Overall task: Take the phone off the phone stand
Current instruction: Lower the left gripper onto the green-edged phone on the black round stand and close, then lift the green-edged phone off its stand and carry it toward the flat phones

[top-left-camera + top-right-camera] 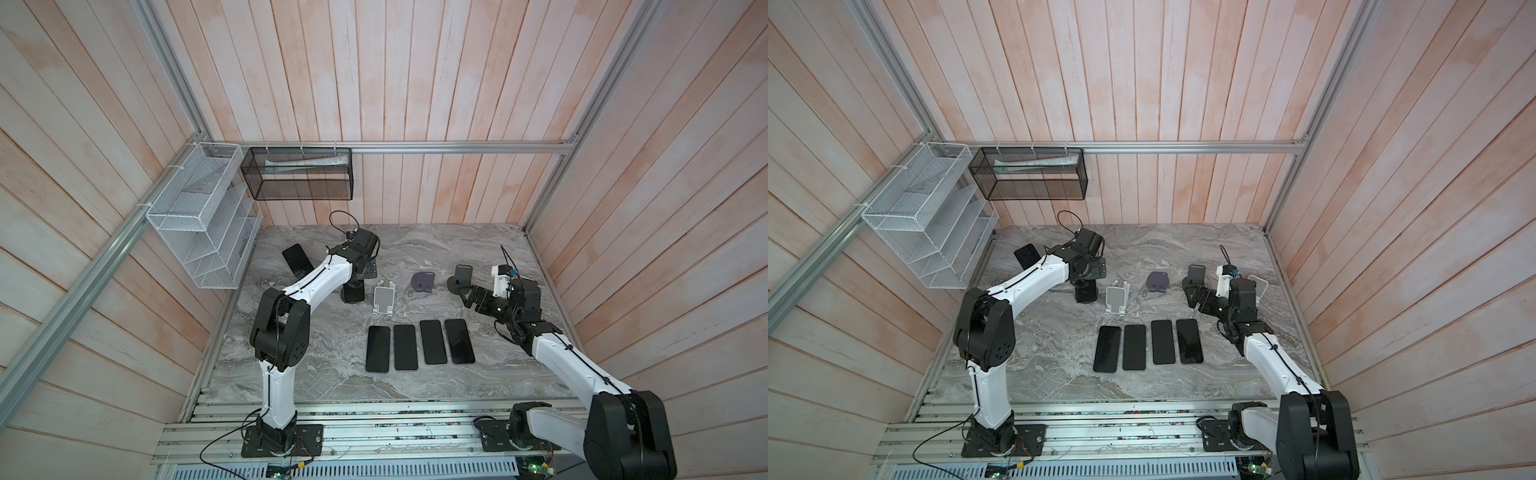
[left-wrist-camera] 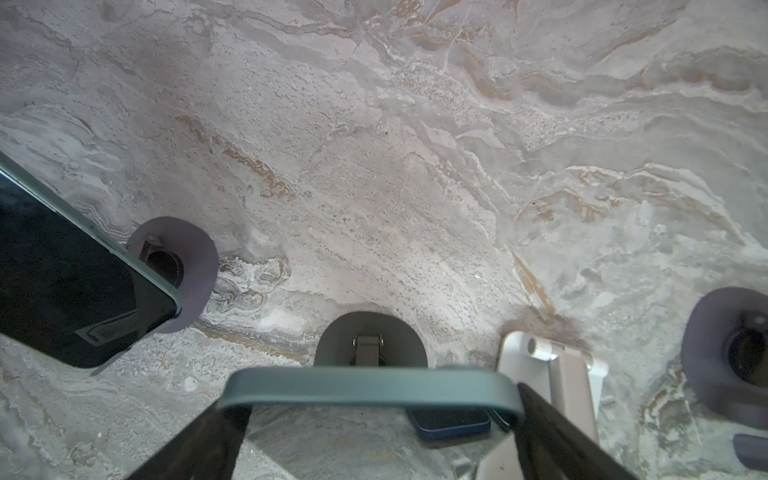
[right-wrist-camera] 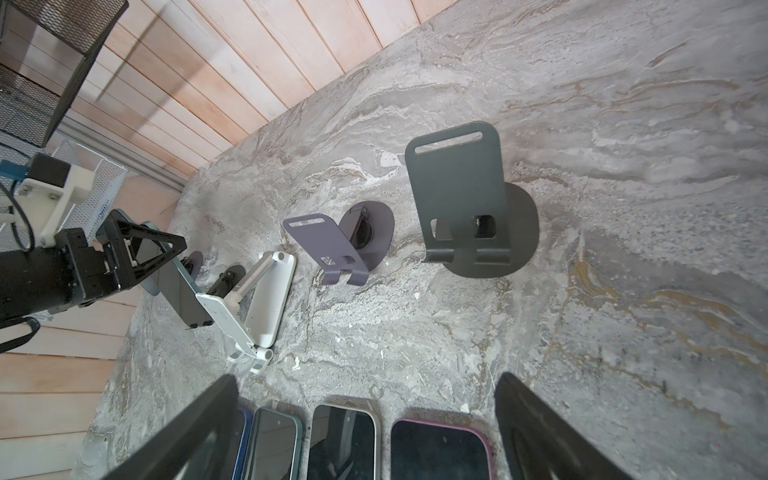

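Left jaws spread wide, straddling the top edge of the phone (image 2: 370, 388), which leans in its stand (image 2: 399, 336) toward the back left corner of the counter (image 1: 415, 386), apparently to slip over it. Right jaws gape empty, well aside.

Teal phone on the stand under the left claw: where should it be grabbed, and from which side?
Take the teal phone by its upper end, pinching across its two long edges, coming down from above. It leans back on its stand, so the back is blocked while the top stands free. The left gripper straddles it, jaws open.
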Tool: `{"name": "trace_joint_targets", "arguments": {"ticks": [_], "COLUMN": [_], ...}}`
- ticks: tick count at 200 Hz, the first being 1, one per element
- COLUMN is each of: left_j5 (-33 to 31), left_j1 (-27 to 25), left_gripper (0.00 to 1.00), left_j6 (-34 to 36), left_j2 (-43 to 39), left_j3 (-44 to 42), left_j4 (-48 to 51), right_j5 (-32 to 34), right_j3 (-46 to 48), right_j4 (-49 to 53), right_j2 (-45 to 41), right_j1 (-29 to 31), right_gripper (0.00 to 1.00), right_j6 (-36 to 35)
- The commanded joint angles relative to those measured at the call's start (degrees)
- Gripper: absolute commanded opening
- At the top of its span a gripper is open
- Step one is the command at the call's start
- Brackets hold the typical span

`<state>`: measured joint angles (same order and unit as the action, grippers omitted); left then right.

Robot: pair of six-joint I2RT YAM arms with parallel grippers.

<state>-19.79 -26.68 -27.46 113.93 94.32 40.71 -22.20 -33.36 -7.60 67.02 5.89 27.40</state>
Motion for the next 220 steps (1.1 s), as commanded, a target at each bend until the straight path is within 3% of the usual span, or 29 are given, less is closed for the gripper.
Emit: {"name": "trace_joint_targets", "arguments": {"ticks": [1, 115, 162, 220], "left_j5": [-0.43, -3.28, -2.9, -3.76], "left_j1": [0.4, 0.52, 0.42, -0.12], "left_gripper": [1.0, 0.82, 0.65, 0.63], "left_j6": [-1.46, 1.27, 3.36, 4.91], "left_j2": [1.12, -0.68, -2.48, -8.71], "left_j3": [1.13, -2.79, -4.69, -7.21], "left_j4": [-1.97, -5.99, -8.28, -9.35], "right_j5": [-0.77, 1.44, 4.35, 4.79], "right_j3": [-0.11, 0.33, 1.2, 1.11], "right_j4": [-0.92, -1.02, -1.18, -0.93], "right_j2": [0.73, 1.94, -0.49, -0.48], "right_j1": [0.61, 1.14, 1.26, 1.92], "right_gripper": [0.96, 0.89, 0.88, 0.87], "right_j6": [-0.41, 0.02, 0.36, 0.29]}}
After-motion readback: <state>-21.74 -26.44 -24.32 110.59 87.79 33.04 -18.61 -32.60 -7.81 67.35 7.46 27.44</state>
